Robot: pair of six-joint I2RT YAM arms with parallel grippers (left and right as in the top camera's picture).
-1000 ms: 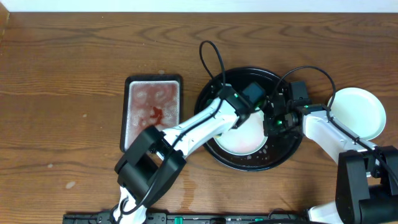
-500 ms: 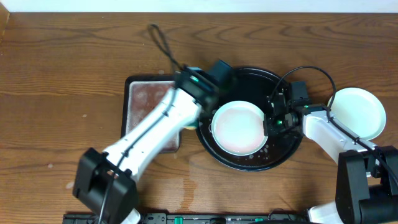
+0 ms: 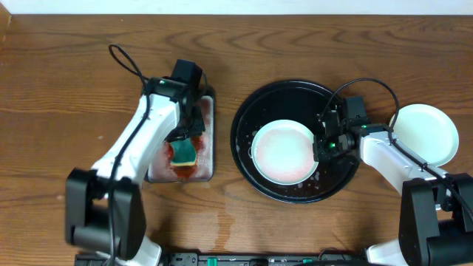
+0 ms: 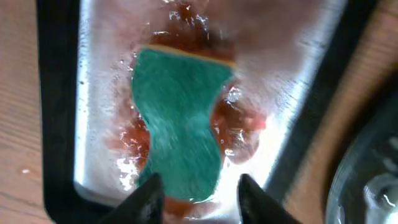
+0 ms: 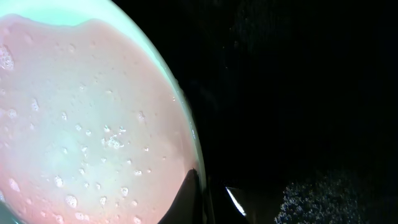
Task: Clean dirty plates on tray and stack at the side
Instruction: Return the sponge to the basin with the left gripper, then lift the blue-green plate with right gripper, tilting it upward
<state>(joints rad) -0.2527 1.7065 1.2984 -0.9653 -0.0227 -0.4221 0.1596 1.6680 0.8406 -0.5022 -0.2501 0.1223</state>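
Two pincers at work. Left gripper [image 4: 194, 186] parted above green sponge [image 4: 180, 121] in foamy red-stained tray [image 3: 209, 122]. Right gripper [image 5: 205, 190] pinching rim of pink-filmed plate [image 3: 284, 152] inside black tray [image 3: 295, 94]; clean plate beyond, right.

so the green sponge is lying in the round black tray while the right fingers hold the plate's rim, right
Not quite. The overhead view shows the green sponge lying in the rectangular red-stained tray, under the left gripper, not in the round black tray. The rest holds: the right gripper is at the rim of the plate.
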